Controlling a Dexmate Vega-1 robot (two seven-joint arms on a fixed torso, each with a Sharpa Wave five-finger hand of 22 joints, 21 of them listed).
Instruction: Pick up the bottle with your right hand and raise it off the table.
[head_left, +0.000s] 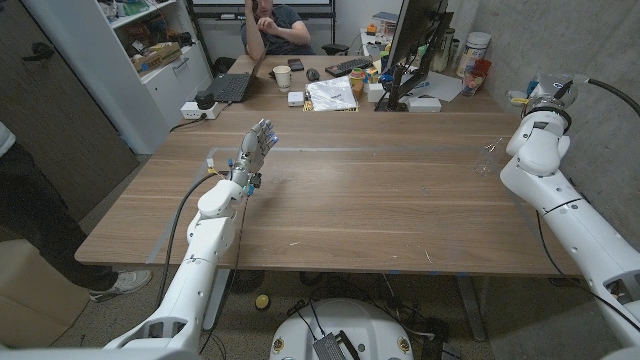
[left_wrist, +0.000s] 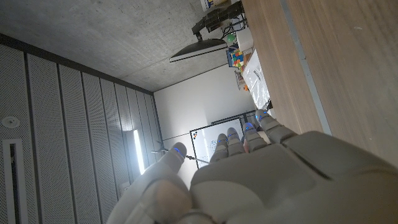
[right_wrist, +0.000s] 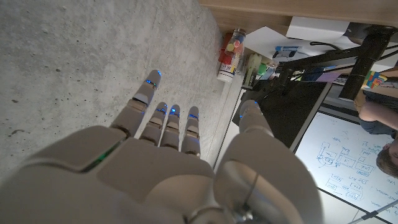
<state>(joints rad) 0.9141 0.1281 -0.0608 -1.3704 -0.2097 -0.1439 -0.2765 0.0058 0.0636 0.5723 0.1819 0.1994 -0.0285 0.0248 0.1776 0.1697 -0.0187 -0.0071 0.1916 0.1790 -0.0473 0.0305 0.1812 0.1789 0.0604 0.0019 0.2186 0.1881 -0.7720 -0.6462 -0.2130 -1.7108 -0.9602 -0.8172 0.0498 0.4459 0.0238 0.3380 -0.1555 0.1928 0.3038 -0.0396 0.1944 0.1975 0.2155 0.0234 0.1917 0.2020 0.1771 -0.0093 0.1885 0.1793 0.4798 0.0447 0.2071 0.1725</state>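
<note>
On the wooden table (head_left: 360, 200), near its far right edge, lies a faint clear shape (head_left: 488, 152) that may be the bottle; it is too faint to tell. My right hand (head_left: 548, 95) is raised just past that edge, a little beyond the shape and apart from it. In the right wrist view my right hand (right_wrist: 180, 155) has its fingers spread and holds nothing, facing a concrete wall. My left hand (head_left: 257, 145) stands over the table's far left part with fingers pointing forward and apart. The left wrist view also shows this left hand (left_wrist: 249, 180) holding nothing.
Beyond the table's far edge are a laptop (head_left: 232, 85), a cup (head_left: 282, 76), white papers (head_left: 332, 93), a monitor (head_left: 415, 45) and a seated person (head_left: 275, 25). A canister with coloured contents (right_wrist: 231, 55) stands by the wall. Another person's leg (head_left: 30, 210) is at the left.
</note>
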